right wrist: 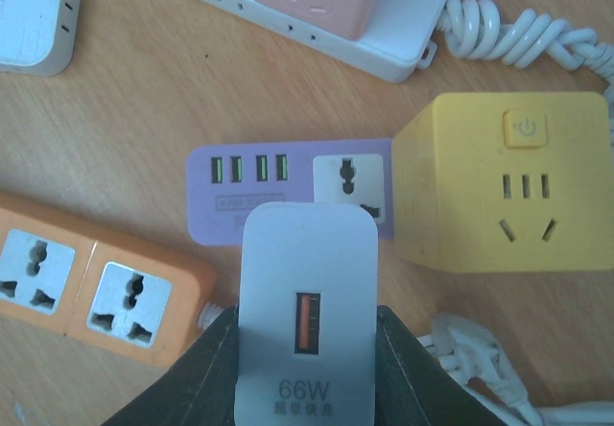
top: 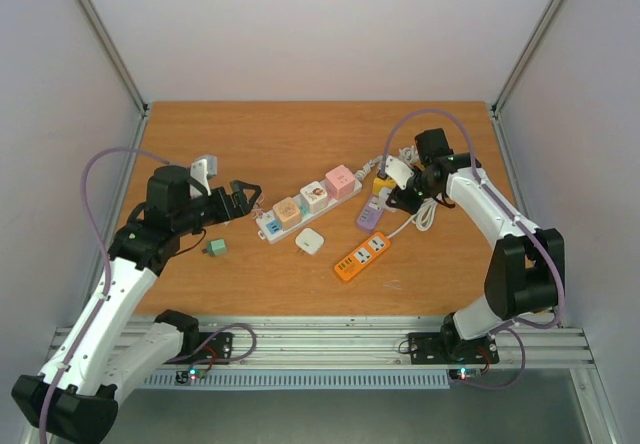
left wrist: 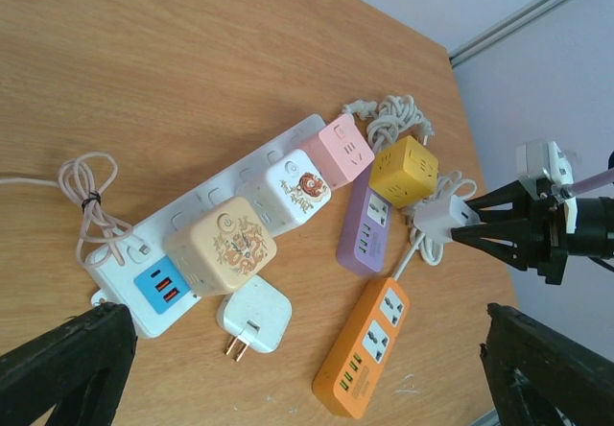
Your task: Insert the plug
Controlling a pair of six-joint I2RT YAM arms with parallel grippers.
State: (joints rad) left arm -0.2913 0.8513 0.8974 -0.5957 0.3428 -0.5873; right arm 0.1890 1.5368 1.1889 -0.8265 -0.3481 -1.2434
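Rounded white plastic charger (right wrist: 305,316) hangs beside flat purple strip (right wrist: 278,196).

**Robot body, three views.** Left arm (top: 110,294), lower left of the top view, and right arm (top: 500,224), at its right edge: white link shells joined by black cylindrical joints. A lilac cable (top: 95,179) loops beside each arm. The black bases (top: 445,346) show small red and green lights. A white camera block (top: 203,171) sits at the left wrist. Left claw (top: 255,197): black, with rough-textured fingers (left wrist: 67,368). Right claw (top: 392,179): black, with smooth, wedge-shaped fingers (right wrist: 192,378).
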